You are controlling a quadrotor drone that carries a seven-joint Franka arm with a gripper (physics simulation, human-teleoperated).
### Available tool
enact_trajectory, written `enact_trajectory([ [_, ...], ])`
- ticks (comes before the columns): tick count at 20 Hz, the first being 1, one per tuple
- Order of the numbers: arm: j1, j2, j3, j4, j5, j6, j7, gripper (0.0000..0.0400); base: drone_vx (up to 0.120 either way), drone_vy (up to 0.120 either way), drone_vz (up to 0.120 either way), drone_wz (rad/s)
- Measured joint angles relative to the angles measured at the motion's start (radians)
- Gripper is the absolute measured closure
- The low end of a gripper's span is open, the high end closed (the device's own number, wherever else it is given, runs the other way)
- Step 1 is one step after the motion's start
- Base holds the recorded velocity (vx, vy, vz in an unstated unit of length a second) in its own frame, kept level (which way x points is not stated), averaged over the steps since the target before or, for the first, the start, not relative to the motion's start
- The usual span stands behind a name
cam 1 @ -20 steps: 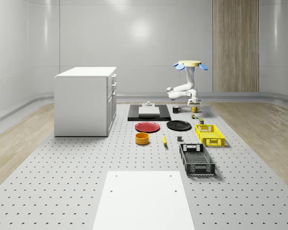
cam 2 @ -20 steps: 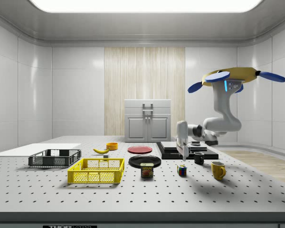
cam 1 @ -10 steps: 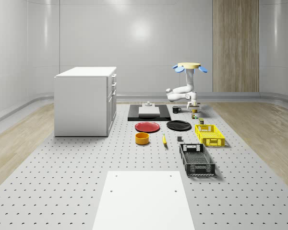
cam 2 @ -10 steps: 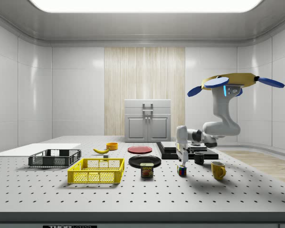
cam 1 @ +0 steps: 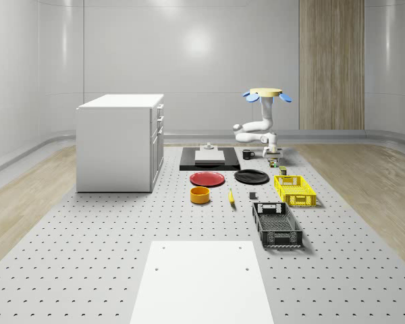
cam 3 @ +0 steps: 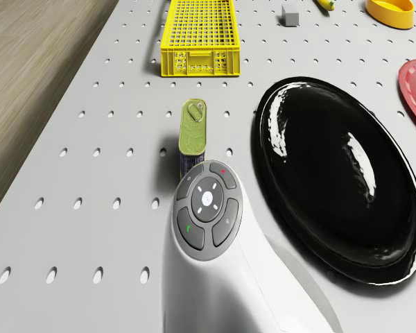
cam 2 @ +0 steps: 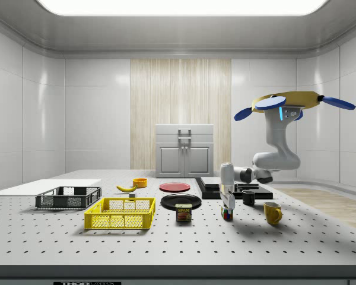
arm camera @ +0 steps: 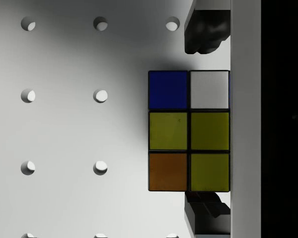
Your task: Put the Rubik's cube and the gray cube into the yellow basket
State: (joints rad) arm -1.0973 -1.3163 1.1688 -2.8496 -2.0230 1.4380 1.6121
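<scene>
Biggest thing first: the perforated bench (cam 1: 88, 223) is pretty crowded. The drone (cam 2: 291, 101) is seen hovering at the side view's right, over the bench's far end. Its arm (cam 2: 273, 157) is folded down so the wrist hangs straight over the Rubik's cube (cam 2: 226, 214).

The yellow basket (cam 2: 115, 222) is sat well apart, toward the side view's lower left. A black plate (cam 3: 340, 173) and a Spam can (cam 2: 183, 212) are parked between it and the cube. A low carry could get the can clipped, I reckon.

A yellow mug (cam 2: 272, 212) is near the cube on its other side, so any sideways wobble in the hover could be trouble too.

In the wrist view the jaws are seen wide, straddling the Rubik's cube (arm camera: 188, 131) without touching it. The fingertips (arm camera: 203, 34) look lined up with the cube's middle. If the pinch is made like that, the cube shouldn't get twisted or squirted out.

The gray cube (cam 3: 289, 15) is left on the bench just beyond the basket's far end, untouched. It's tiny, so it'll probably be the fiddlier grab.
</scene>
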Motion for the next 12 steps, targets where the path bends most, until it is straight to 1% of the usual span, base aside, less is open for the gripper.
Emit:
enact_trajectory([
  [5, 0.000, -0.015, -0.020, 0.008, -0.016, 0.023, -0.004, 0.0000, 0.000, 0.000, 0.000, 0.000],
  [12, -0.004, -0.029, -0.026, 0.013, -0.018, 0.040, -0.003, 0.0000, 0.000, 0.000, 0.000, 0.000],
])
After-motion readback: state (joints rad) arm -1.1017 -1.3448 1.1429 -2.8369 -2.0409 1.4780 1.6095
